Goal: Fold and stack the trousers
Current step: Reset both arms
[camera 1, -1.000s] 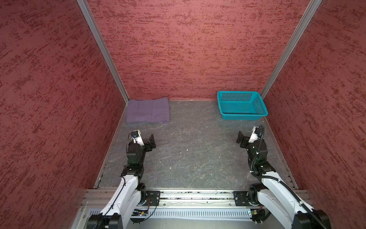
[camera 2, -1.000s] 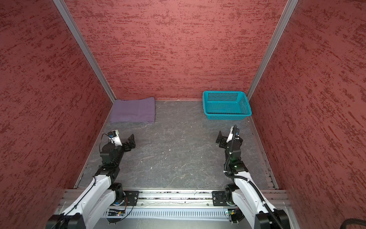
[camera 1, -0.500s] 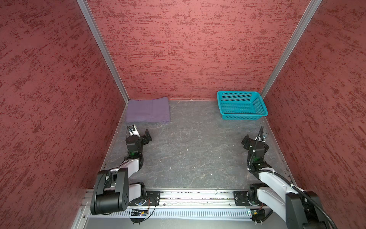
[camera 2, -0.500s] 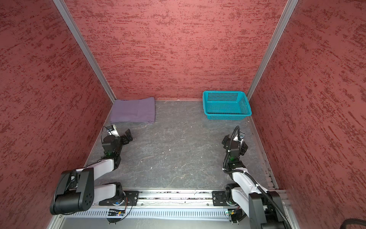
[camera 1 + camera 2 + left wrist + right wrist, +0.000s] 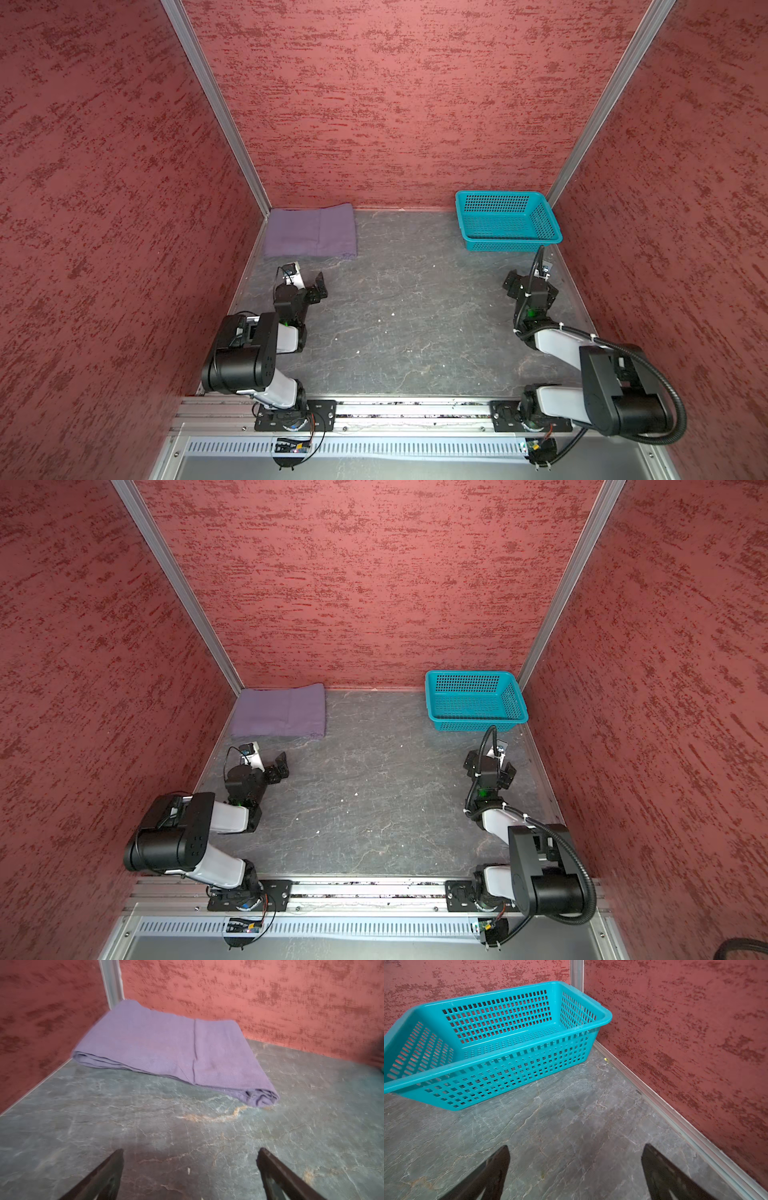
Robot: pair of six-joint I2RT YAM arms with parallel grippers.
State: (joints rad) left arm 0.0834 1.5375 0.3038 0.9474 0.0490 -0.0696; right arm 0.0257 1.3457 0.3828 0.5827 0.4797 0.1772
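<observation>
The trousers (image 5: 311, 232) (image 5: 278, 710) lie folded into a flat lavender rectangle in the far left corner of the grey floor, against the back wall. My left gripper (image 5: 309, 282) (image 5: 270, 762) hovers low just in front of them, open and empty. In the left wrist view the trousers (image 5: 166, 1047) lie ahead of the spread fingers of my left gripper (image 5: 190, 1155), apart from them. On the right side, in front of the basket, my right gripper (image 5: 528, 276) (image 5: 489, 759) (image 5: 575, 1153) is open with nothing between its fingers.
A teal perforated basket (image 5: 509, 241) (image 5: 478, 725) (image 5: 508, 1072) stands empty in the far right corner. Red textured walls close in the left, back and right sides. Both arms are folded back, with their elbows near the front rail (image 5: 415, 409).
Both arms have folded back toward the front rail, elbows coming up. The grippers stayed open over the floor. The trousers and basket have not moved.
</observation>
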